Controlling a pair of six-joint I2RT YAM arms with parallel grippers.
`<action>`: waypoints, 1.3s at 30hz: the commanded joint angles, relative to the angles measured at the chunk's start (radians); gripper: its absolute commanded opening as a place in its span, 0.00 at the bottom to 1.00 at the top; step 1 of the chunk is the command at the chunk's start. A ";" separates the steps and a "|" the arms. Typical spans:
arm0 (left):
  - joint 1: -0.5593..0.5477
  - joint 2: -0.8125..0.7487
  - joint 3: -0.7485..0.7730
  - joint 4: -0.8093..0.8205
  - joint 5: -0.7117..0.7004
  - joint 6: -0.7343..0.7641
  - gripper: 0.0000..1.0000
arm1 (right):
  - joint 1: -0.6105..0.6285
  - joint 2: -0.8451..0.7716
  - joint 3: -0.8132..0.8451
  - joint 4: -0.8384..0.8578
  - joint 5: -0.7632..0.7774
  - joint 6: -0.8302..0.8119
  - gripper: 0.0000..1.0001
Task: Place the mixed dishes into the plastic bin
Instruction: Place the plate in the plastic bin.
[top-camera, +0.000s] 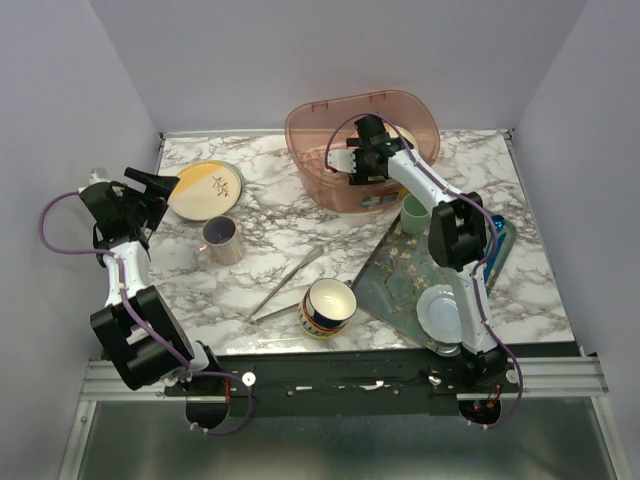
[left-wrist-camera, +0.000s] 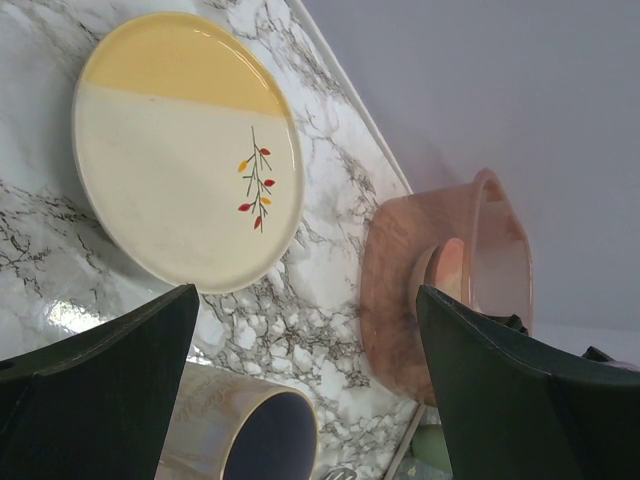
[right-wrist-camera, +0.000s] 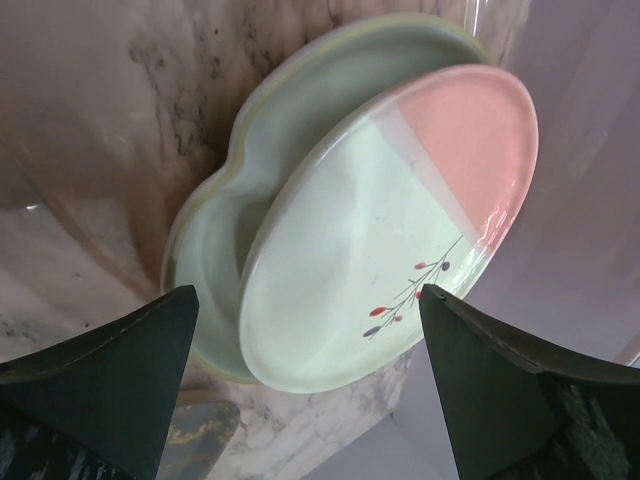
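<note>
your right fingers stand wide, empty; ahead between them the pink-and-cream plate lies on the mint-green plate. your left fingers gape empty too.

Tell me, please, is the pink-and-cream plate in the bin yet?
In: the pink-and-cream plate lies over a green dish inside the plastic bin.
</note>
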 joint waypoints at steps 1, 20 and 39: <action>0.010 -0.005 -0.011 0.026 0.028 -0.005 0.99 | 0.012 -0.004 0.072 -0.106 -0.124 0.043 1.00; 0.067 0.055 -0.037 0.099 0.097 -0.075 0.99 | -0.001 -0.077 0.131 0.208 -0.092 0.670 1.00; 0.045 0.026 0.012 -0.023 0.022 0.043 0.99 | -0.040 -0.536 -0.314 0.297 -0.595 1.074 0.99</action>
